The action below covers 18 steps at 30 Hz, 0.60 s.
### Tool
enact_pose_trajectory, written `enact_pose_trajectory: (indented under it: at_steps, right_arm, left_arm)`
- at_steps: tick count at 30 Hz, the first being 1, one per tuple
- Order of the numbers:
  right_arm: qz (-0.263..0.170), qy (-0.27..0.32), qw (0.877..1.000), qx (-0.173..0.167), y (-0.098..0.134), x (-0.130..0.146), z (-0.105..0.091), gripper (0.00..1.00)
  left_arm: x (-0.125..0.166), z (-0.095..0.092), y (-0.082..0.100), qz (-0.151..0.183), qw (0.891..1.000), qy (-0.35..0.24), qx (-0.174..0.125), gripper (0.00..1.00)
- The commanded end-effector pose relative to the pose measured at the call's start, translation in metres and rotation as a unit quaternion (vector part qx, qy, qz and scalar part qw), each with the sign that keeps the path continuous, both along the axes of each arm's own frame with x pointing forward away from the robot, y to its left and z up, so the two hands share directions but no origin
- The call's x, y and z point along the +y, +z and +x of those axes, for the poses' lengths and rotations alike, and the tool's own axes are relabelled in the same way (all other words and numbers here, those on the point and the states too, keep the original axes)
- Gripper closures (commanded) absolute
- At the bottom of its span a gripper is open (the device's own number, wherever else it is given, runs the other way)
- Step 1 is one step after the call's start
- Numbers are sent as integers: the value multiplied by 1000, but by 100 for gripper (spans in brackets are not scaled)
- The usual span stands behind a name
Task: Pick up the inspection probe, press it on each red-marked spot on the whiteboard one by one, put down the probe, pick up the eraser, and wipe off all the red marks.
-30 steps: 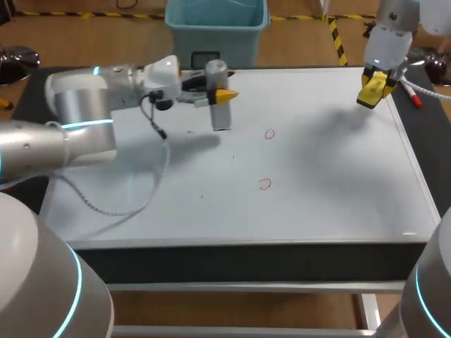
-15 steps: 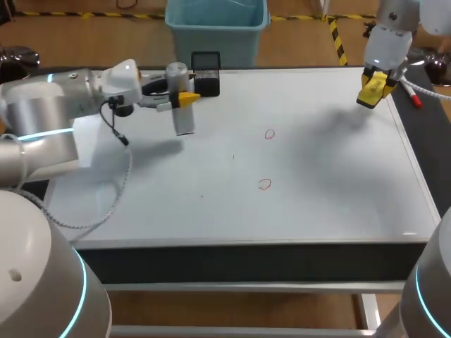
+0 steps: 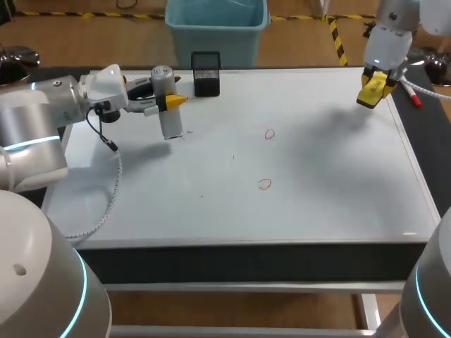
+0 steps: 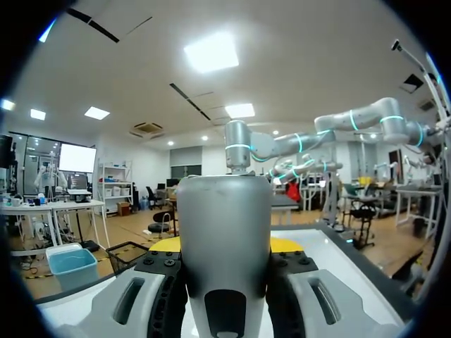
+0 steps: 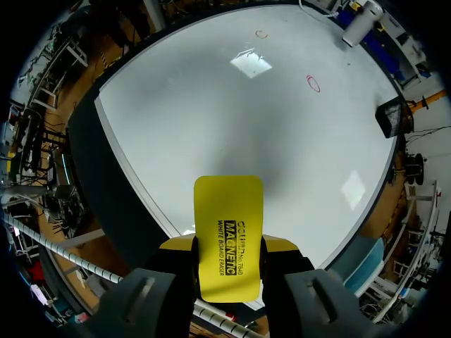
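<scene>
Presently: probe (image 3: 170, 123), smooth grey cylinder, upright, clamped in left tool (image 3: 166, 104) over the far-left part of the glossy whiteboard (image 3: 331, 176). Eraser (image 5: 227, 232), flat yellow rectangle, gripped by right tool (image 3: 371, 91) above far-right corner. Looped red mark (image 3: 269, 134) and second red mark (image 3: 264, 184) mid-board.

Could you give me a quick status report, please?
Left gripper shut on probe, at whiteboard far left. Right gripper shut on eraser, far right. Two red marks unwiped.

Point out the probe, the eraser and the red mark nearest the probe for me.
probe (image 3: 171, 124): head view, on its grey lower body, below the yellow fingertip.
eraser (image 5: 227, 232): right wrist view, on the middle of its yellow face.
red mark (image 3: 269, 134): head view, on the small drawn ring on the whiteboard.
</scene>
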State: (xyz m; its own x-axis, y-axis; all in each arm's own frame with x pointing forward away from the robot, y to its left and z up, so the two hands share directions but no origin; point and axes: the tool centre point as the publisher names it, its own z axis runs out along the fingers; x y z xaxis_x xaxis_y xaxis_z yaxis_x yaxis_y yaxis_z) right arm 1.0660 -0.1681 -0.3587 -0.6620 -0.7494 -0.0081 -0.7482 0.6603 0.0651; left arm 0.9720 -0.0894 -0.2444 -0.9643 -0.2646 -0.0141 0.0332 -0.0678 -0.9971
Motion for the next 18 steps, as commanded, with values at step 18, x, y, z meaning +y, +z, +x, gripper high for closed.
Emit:
enact_pose_trajectory:
  at_steps: [18]
  right_arm:
    - [21, 220, 975, -1, 3, 138, -82, 100]
  left_arm:
    - [-1, -2, 2, 0, 1000, 5, -1, 100]
